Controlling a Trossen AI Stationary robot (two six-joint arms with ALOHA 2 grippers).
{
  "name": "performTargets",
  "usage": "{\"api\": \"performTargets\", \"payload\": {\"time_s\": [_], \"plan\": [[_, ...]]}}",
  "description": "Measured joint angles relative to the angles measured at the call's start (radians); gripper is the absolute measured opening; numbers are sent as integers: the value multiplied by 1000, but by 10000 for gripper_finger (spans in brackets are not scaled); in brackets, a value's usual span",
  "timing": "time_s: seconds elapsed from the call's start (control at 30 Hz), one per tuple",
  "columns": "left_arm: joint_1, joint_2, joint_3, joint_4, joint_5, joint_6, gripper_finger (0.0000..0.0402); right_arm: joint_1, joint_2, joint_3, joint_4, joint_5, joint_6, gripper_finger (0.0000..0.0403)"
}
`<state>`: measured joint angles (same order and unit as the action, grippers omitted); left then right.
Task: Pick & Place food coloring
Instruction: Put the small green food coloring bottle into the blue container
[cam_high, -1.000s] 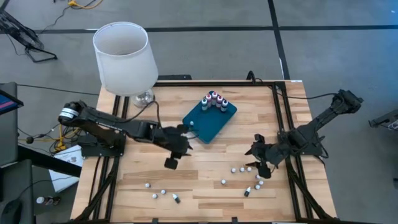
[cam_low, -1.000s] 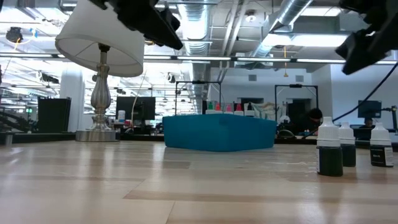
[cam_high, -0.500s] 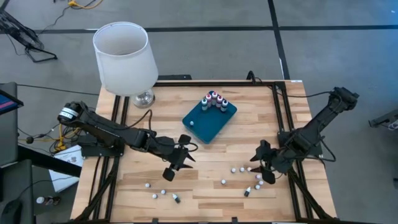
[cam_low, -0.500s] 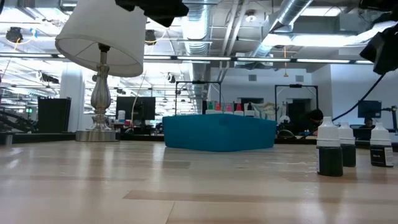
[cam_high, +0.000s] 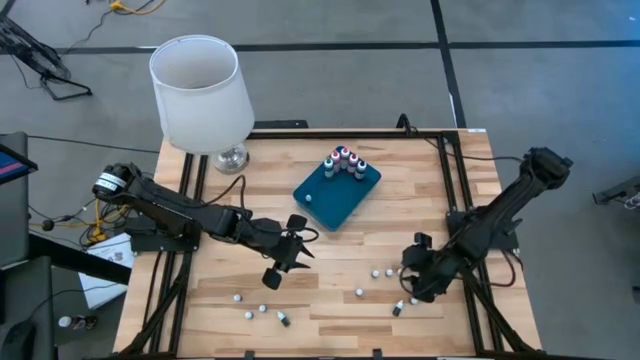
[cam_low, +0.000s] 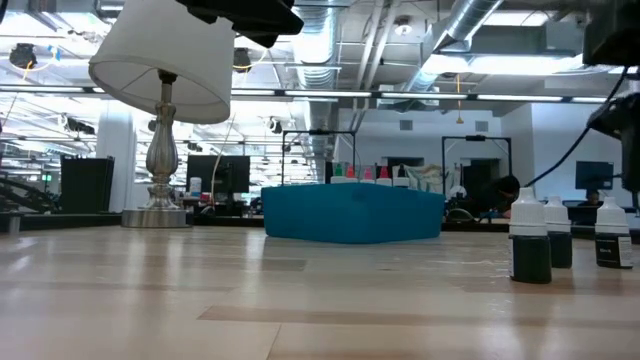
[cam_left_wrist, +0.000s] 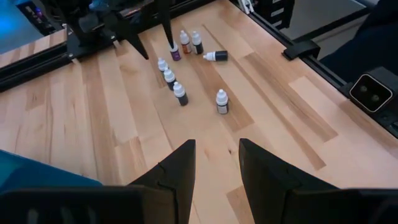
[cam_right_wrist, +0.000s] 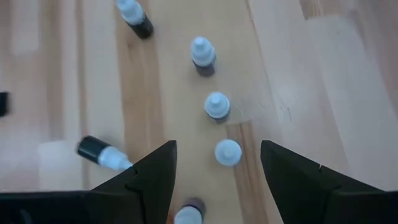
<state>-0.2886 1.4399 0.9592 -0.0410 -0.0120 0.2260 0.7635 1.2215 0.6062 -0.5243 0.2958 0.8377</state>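
Right end effector, fingers spread and released, hangs over the scattered food coloring at lower right of the high view; its wrist view shows upright bottles between the fingers and one lying flat. Left end effector, also released and empty, sits left of centre, well apart from that cluster. More bottles stand on the teal tray. The low view shows dark-filled bottles on the desk; no label text legible
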Motion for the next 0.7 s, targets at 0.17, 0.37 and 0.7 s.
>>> {"api": "performTargets", "payload": {"time_s": [0.17, 0.37, 0.7], "plan": [[0, 0, 0, -2, 0, 0, 116, 0, 59, 0, 3, -7, 14, 223], [0, 0, 0, -12, 0, 0, 116, 0, 105, 0, 11, -7, 31, 223], [0, 0, 0, -13, 0, 0, 116, -8, 110, 0, 13, -6, 46, 193]]}}
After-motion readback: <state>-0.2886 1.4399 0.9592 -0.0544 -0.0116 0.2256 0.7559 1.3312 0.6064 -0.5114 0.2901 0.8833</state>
